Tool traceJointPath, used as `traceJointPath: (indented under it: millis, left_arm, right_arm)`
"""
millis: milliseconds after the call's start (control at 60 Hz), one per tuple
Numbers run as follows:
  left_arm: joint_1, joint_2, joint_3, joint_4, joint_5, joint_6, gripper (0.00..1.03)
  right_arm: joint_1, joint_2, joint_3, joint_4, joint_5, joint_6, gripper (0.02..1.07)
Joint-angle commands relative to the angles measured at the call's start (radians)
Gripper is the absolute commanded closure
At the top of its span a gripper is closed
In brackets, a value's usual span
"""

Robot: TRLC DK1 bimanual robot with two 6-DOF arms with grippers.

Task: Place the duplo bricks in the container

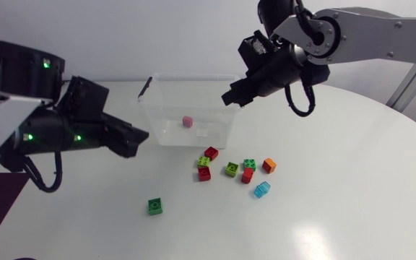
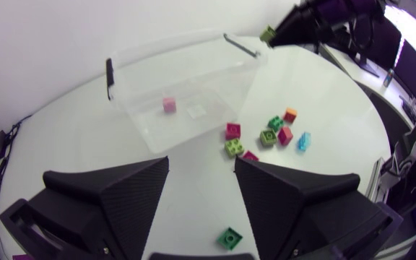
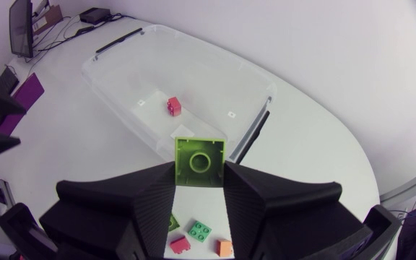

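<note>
A clear plastic container (image 1: 193, 76) stands at the table's back with one pink brick (image 1: 187, 121) on its floor. My right gripper (image 1: 231, 97) hangs over the container's right rim, shut on a lime green brick (image 3: 200, 160) seen hollow side up between its fingers. My left gripper (image 1: 140, 137) sits just left of the container, open, with nothing between its fingers (image 2: 121, 189). Several bricks lie in front of the container: red (image 1: 211, 153), lime (image 1: 204, 162), green (image 1: 250, 165), orange (image 1: 269, 165), light blue (image 1: 262, 190). A lone green brick (image 1: 155, 206) lies nearer the front.
The container has black clip handles (image 2: 110, 76) at both ends. The table's round edge (image 1: 410, 130) curves down the right side. Bare white tabletop stretches across the front and right of the brick cluster.
</note>
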Motion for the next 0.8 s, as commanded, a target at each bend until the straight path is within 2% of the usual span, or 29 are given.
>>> traceJointPath:
  millis: [0,67,217,300,400,483,567,617,783]
  left_arm:
    - [-0.017,-0.018,-0.066,-0.021,0.029,0.061,0.4]
    - [-0.028,-0.004,-0.1,-0.022,0.043,0.083,0.4]
    - [-0.103,0.054,-0.178,-0.018,0.052,0.169,0.4]
    - [-0.111,0.114,-0.195,-0.007,0.06,0.225,0.4]
    - [-0.122,0.196,-0.204,-0.002,0.071,0.296,0.4]
    - [-0.129,0.249,-0.206,-0.002,0.075,0.34,0.4]
    - [-0.126,0.289,-0.209,-0.002,0.091,0.379,0.4]
    - [-0.125,0.311,-0.212,-0.002,0.094,0.402,0.44]
    - [-0.108,0.39,-0.201,-0.002,0.106,0.468,0.44]
  right_arm:
    - [0.015,0.053,0.066,0.017,0.014,0.004,0.79]
    - [0.015,0.089,0.1,0.023,0.02,-0.002,0.79]
    - [0.017,0.164,0.163,0.029,0.02,-0.02,0.79]
    - [0.022,0.198,0.193,0.028,0.02,-0.028,0.76]
    - [0.025,0.241,0.232,0.02,0.02,-0.028,0.57]
    - [0.026,0.264,0.259,0.018,0.023,-0.03,0.35]
    - [0.026,0.25,0.267,0.012,0.031,-0.03,0.22]
    - [0.028,0.224,0.259,0.002,0.031,-0.028,0.18]
    - [0.026,0.064,0.135,-0.051,0.031,-0.037,0.15]
